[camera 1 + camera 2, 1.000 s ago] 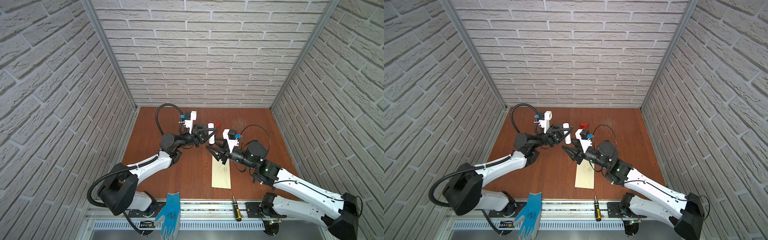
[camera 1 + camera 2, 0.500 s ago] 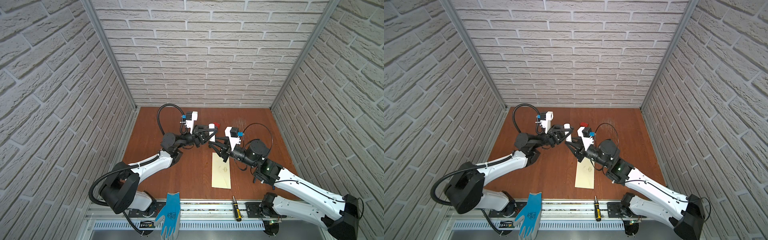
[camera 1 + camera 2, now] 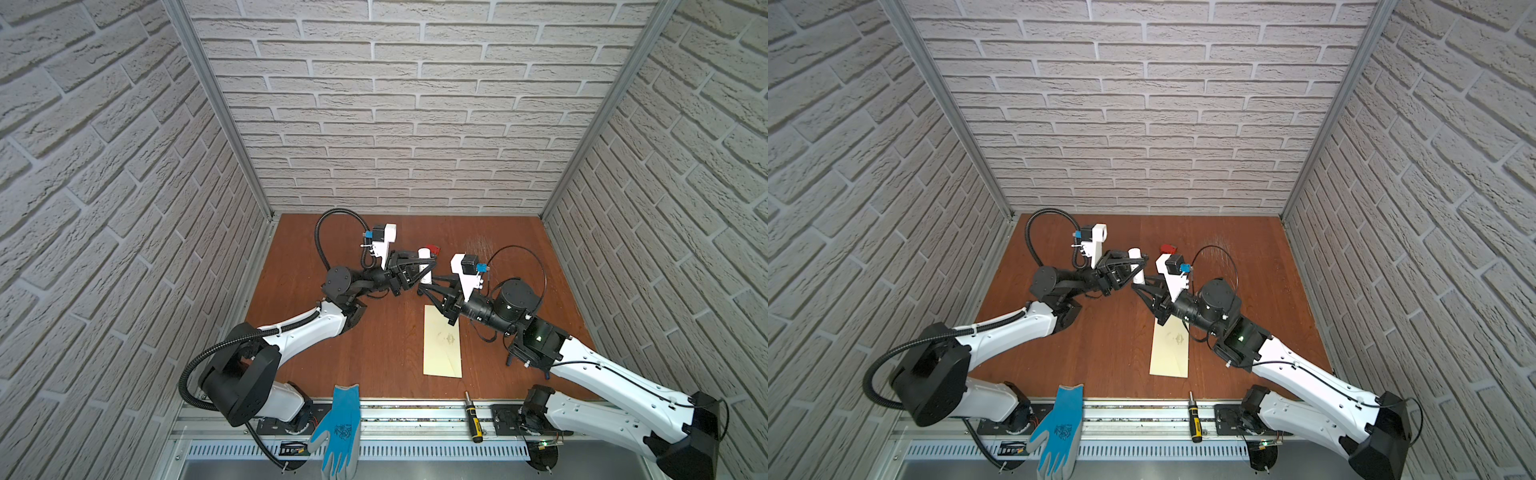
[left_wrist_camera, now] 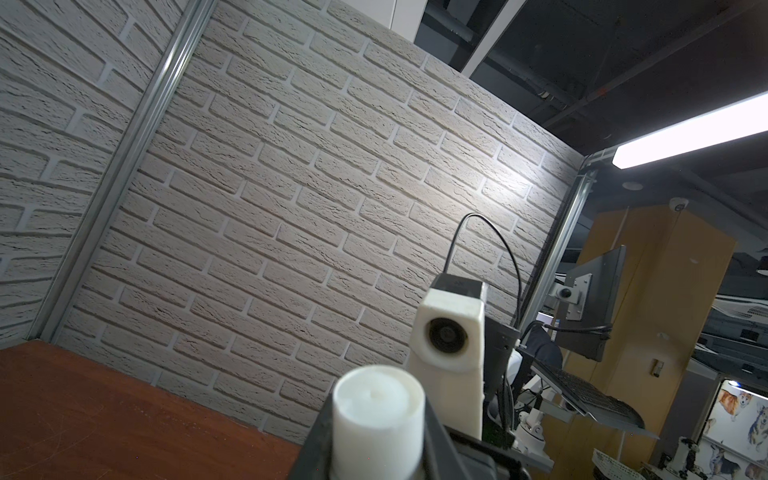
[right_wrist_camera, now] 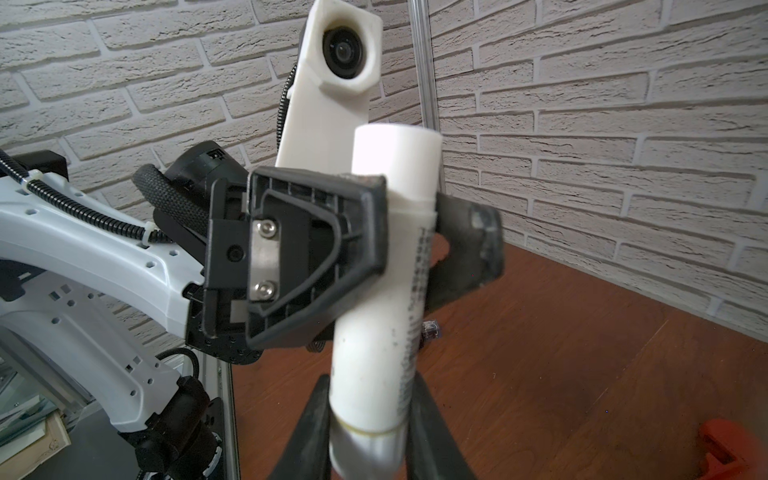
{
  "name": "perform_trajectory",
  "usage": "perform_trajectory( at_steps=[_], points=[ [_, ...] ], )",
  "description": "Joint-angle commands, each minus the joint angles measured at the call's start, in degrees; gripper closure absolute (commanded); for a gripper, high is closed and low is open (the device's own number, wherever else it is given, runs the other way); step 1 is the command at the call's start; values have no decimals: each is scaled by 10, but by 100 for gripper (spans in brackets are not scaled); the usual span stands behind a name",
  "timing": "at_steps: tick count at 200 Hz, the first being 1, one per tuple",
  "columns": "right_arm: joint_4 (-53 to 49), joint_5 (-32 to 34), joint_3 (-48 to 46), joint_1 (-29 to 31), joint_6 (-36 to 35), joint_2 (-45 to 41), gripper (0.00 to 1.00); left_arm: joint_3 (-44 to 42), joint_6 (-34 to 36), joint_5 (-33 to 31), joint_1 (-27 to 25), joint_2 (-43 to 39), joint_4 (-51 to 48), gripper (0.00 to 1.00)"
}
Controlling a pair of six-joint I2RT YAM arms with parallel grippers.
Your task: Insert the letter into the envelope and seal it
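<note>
Fingers (image 5: pixel 316 257) of left gripper (image 3: pixel 424 268) clamp the glue stick (image 5: pixel 386 291) mid-body; right gripper (image 3: pixel 423 287) pinches its lower end. Envelope (image 3: pixel 443 345) lies flat at 6 o'clock of them; letter unseen. Risk: opposed pulls could twist the stick loose, dropping it onto the envelope.

Right gripper (image 5: pixel 370 419) now seemingly around glue stick (image 5: pixel 380 324)

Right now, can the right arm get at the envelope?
Probably not yet: the envelope lies near the right gripper, but that gripper is shut on the glue stick, which the left gripper also holds.
</note>
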Motion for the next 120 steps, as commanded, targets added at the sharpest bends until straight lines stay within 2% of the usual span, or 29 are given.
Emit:
perform_trajectory(
  at_steps=[1, 8, 25, 40, 57, 88, 120],
  points=[
    [11, -19, 22, 2, -14, -8, 90, 15, -2, -2, -2, 3, 33, 100],
    [9, -18, 25, 2, -14, -7, 94, 14, 3, -5, -4, 3, 28, 100],
    [-4, -19, 37, 2, -18, -5, 94, 12, 30, -18, -7, -4, -15, 100],
    [-12, -22, 50, 2, -23, -1, 94, 7, 75, -42, -11, -19, -78, 100],
    [1, 6, 50, 7, -16, -2, 94, 2, 132, -80, -21, -41, -153, 100],
    [27, 125, 44, 55, -45, -14, 94, -1, 235, -153, -50, -79, -274, 100],
    [46, 279, 52, 133, -113, -8, 94, -13, 268, -205, -63, -94, -301, 100]
  ],
)
